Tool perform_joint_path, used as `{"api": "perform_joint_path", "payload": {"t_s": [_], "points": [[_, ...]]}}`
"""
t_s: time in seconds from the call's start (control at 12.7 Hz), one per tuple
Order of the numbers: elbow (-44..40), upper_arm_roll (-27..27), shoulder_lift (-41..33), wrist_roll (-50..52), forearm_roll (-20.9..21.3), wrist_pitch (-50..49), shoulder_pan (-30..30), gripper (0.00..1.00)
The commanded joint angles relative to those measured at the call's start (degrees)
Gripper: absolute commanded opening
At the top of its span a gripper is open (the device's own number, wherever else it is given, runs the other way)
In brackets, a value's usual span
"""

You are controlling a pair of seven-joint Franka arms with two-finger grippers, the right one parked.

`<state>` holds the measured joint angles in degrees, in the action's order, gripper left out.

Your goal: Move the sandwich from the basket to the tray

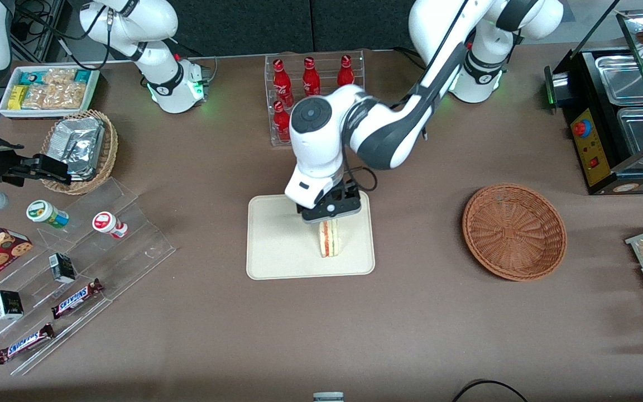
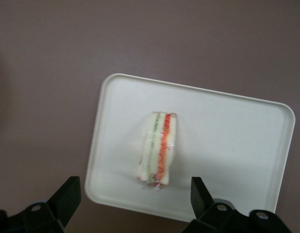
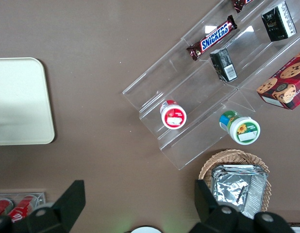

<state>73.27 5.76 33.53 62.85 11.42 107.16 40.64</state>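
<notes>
One small triangular white-bread sandwich (image 1: 329, 239) with red-orange filling stripe, lying on flat cream-beige rectangular tray (image 1: 277, 245), directly beneath black two-finger gripper (image 1: 330, 219). Fingers (image 2: 67, 194) spread wide, clear of sandwich (image 2: 158, 152) and tray (image 2: 227, 141). Round reddish-brown wicker basket (image 1: 514, 231) well apart, toward working arm's end. Red bottles (image 1: 310, 78) in clear rack farther from camera than gripper.

A brown bench (image 1: 422, 329) filled the scene under even light, with no hard shadows. A dark panelled wall (image 1: 277, 25) ran along its edge farthest from the front camera. Green glows, possibly indicator lamps, showed there. No windows were discernible.
</notes>
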Motion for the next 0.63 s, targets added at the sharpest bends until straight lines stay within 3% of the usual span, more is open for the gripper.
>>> {"api": "perform_joint_path", "payload": {"t_s": [0.0, 0.55], "points": [[2.0, 0.1, -7.9, 0.2, -1.8, -7.6, -3.6, 1.0], [2.2, 0.1, -20.1, -5.3, -2.9, -22.1, -11.8, 1.0]]}}
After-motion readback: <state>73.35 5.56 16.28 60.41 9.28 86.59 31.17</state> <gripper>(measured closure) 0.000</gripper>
